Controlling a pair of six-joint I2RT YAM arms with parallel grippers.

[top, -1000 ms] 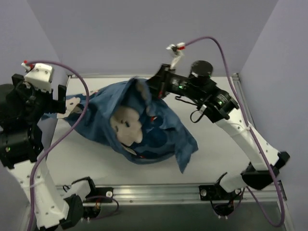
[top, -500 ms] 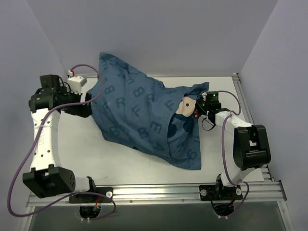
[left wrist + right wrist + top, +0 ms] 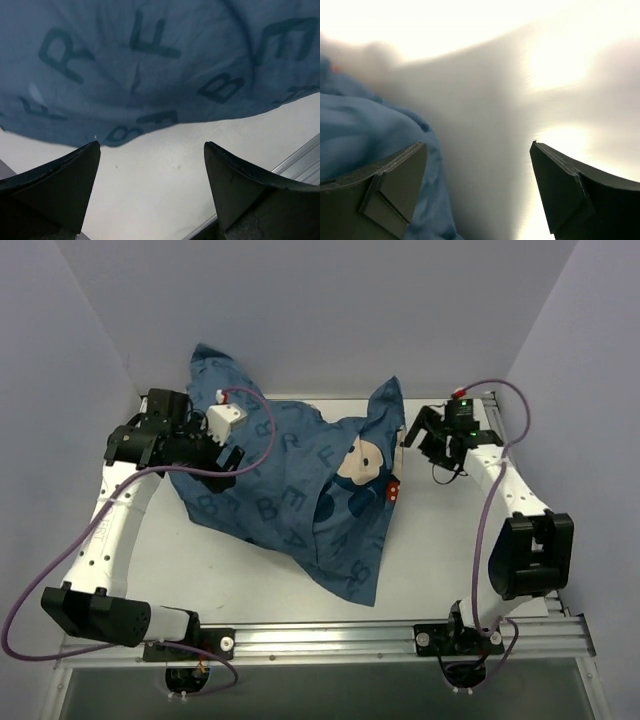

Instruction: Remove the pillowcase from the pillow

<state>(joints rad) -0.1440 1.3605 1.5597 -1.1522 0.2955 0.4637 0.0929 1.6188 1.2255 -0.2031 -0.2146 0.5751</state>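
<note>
Pillowcase [image 3: 285,495] is spread over the centre-left of the tabletop [image 3: 200,560], bulged, with one corner peaked up at back right. A mouse face print [image 3: 355,455] is seen below that peak. Left end effector [image 3: 151,145] is released, jaws wide, nothing held, at the pillowcase's left edge with lettered fabric just ahead. Right end effector [image 3: 478,145] is also released and empty, near the peaked corner. Its wrist view is blurred; fabric appears to lie beside the left finger, probably not touching.

The right hand [image 3: 420,438] has let go of the pillowcase [image 3: 290,502].
</note>
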